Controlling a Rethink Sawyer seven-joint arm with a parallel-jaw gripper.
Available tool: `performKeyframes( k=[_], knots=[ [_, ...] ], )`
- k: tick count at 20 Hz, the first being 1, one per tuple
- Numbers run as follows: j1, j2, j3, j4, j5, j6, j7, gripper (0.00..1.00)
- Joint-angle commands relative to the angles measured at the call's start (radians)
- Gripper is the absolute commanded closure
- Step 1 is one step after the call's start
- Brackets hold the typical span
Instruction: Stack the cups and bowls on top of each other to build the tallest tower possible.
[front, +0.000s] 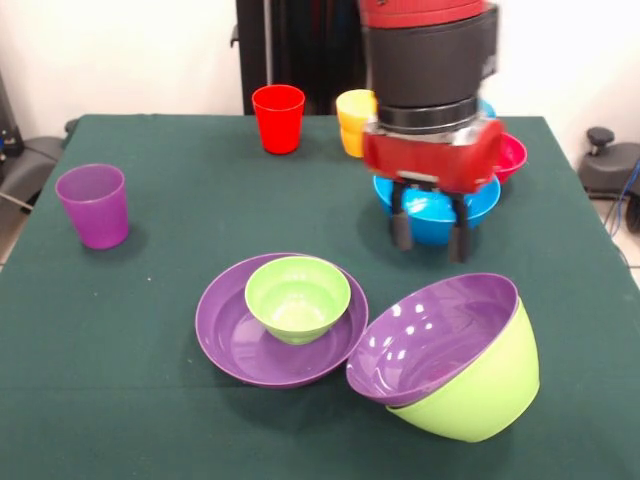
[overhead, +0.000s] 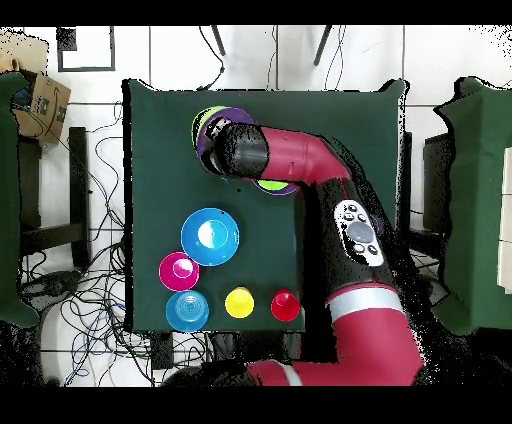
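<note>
My gripper (front: 430, 230) hangs open and empty well above the table, in front of the large blue bowl (front: 435, 208). Near the front right, a large purple bowl (front: 430, 330) lies tilted inside a lime green bowl (front: 480, 385). To their left, a wide purple bowl (front: 230, 340) holds a small green bowl (front: 298, 297). The purple cup (front: 93, 205) stands at the left. The red cup (front: 278, 118) and the yellow-orange cup (front: 352, 122) stand at the far edge. The small red bowl (front: 512, 155) sits behind the blue bowl. In the overhead view my arm (overhead: 300, 160) hides the gripper.
The overhead view shows the blue bowl (overhead: 210, 237), the small red bowl (overhead: 179, 271), the light blue bowl (overhead: 187, 310), the yellow cup (overhead: 239, 303) and the red cup (overhead: 285, 306) near my base. Chairs and cables surround the green table (front: 180, 420).
</note>
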Motion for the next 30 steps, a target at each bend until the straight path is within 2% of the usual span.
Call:
performKeyframes(
  k=[1, 8, 19, 24, 30],
  knots=[
    [-0.057, 0.033, 0.111, 0.128, -0.11, -0.04, -0.19, 0.0],
    [0.013, 0.074, 0.087, 0.043, -0.14, -0.035, -0.109, 0.0],
    [0.076, -0.025, 0.079, 0.014, -0.064, 0.127, -0.036, 0.0],
    [0.104, -0.019, 0.071, -0.053, -0.042, 0.182, -0.013, 0.0],
    [0.107, 0.004, 0.064, -0.066, -0.04, 0.16, -0.023, 0.0]
  ],
)
